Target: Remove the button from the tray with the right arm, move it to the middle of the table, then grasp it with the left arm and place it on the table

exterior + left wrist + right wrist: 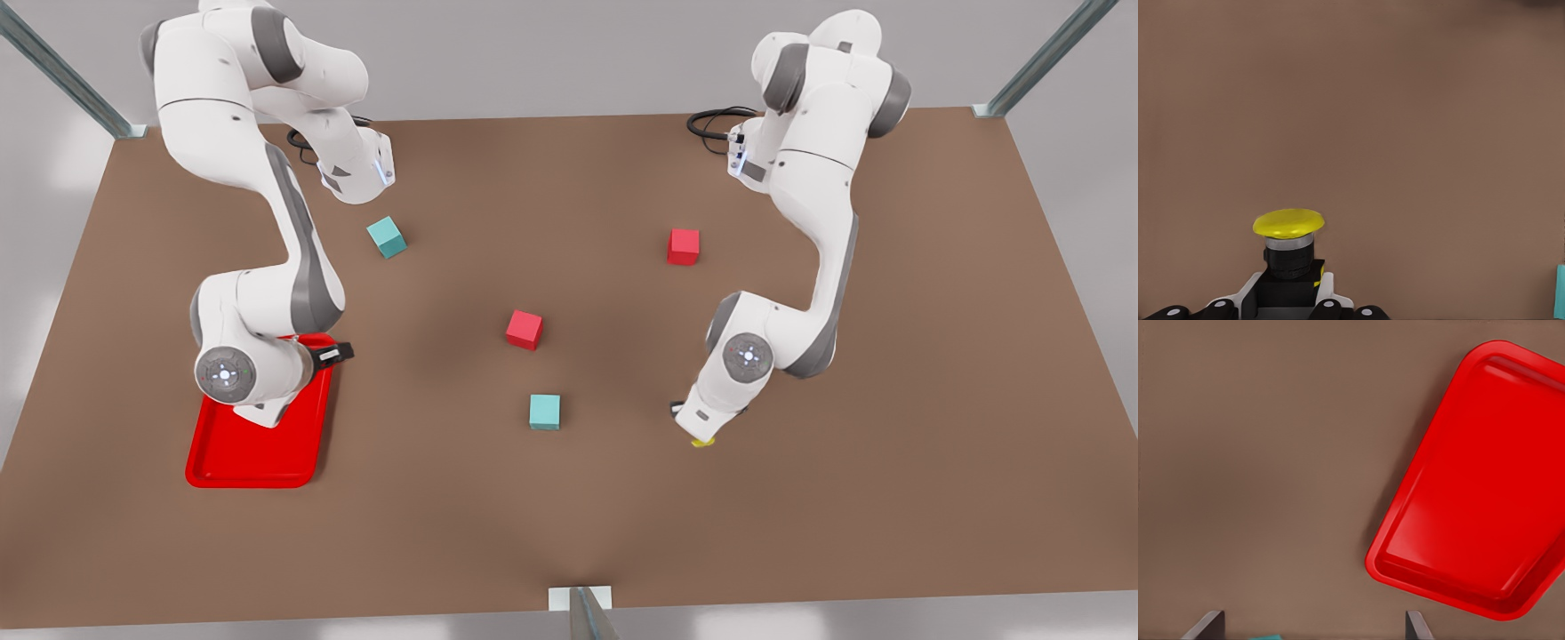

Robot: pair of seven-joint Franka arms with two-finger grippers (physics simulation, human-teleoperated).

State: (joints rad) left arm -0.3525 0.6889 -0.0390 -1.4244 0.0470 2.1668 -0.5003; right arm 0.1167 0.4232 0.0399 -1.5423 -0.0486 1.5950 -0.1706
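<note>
Yellow-domed button (1288,250) sits between left fingers (1327,305) above table (1405,133).

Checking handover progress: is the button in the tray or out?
Out. The tray lies bare; the left gripper holds the button.

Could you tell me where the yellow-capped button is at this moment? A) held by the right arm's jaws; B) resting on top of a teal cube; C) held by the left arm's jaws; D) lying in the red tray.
C: the left wrist view shows the button clamped between the left gripper's jaws above the table, while the tray under the right gripper holds nothing.
</note>
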